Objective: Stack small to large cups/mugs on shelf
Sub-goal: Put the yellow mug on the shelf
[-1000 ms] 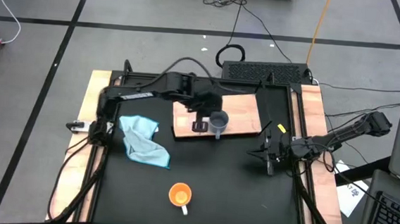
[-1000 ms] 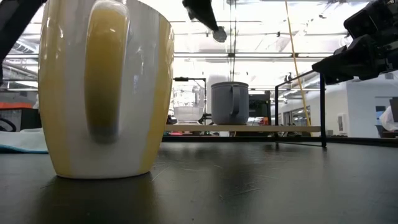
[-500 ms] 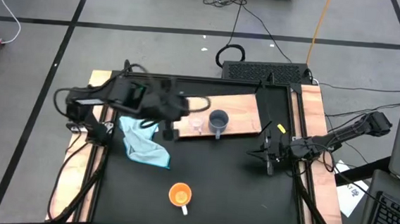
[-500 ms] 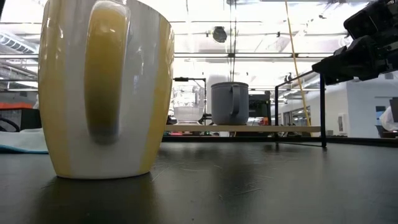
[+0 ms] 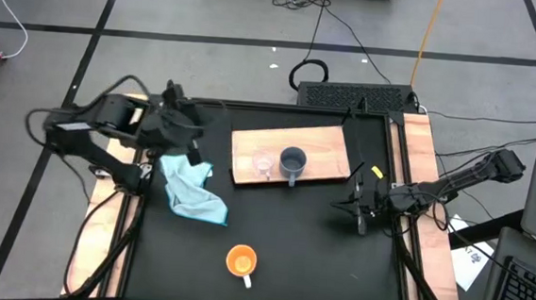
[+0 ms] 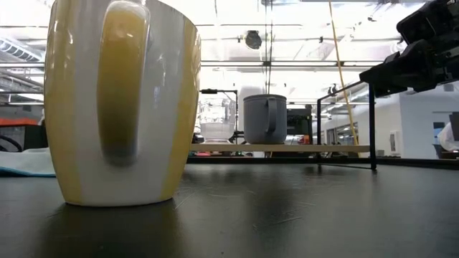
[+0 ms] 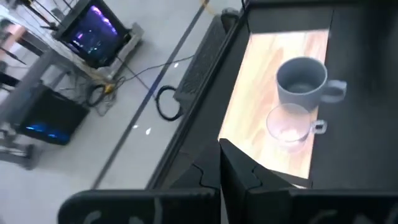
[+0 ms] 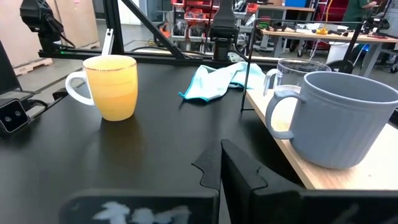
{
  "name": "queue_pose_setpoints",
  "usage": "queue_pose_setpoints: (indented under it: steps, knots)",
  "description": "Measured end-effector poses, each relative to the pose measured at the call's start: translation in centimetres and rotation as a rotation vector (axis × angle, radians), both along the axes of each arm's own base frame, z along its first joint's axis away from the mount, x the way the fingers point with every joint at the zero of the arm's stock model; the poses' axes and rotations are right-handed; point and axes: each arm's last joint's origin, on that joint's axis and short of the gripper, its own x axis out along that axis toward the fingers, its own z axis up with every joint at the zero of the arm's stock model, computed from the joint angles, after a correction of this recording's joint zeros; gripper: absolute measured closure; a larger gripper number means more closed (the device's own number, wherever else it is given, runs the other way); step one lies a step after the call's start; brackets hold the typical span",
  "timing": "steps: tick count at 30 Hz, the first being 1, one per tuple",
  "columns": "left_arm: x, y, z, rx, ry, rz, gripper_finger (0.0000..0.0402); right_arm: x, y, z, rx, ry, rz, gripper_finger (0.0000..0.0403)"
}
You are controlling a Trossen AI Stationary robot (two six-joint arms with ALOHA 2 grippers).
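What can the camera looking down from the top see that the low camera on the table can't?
Only the high view shows the left gripper near the table's left rail, the right gripper by the right rail, and the whole light blue cloth. Only the low view shows the bright room behind the table. Both show the yellow and white mug alone on the black table, and the grey-blue mug and clear glass cup side by side on the wooden shelf.

I can read no text, label, brand, number or sign in any view. My mugs, the glass cup, the shelf and the cloth carry no lettering that I can see. The lit screen in my left wrist view is too blurred to read.
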Motion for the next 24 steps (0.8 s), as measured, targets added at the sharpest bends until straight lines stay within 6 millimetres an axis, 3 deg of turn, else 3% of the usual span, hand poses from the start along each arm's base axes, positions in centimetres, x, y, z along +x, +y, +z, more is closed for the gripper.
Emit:
queue_pose_setpoints:
  steps: [5, 12, 17, 24]
  knots:
    - [-2.6, 0.7, -2.8, -0.070, -0.184, -0.061, 0.0401, 0.0, 0.0, 0.0, 0.001, -0.001, 0.000, 0.0403]
    - [-3.9, 0.4, -7.1, -0.140, -0.423, -0.256, 0.0401, 0.0, 0.0, 0.1, 0.004, -0.009, 0.001, 0.0403]
    - [-4.7, 0.5, -11.6, -0.127, -0.403, -0.271, 0.0401, 0.0, 0.0, 0.1, 0.006, -0.009, 0.000, 0.0403]
    - [-7.1, 0.9, -14.9, -0.163, -0.534, -0.234, 0.0401, 0.0, 0.0, 0.1, 0.015, -0.009, -0.001, 0.0403]
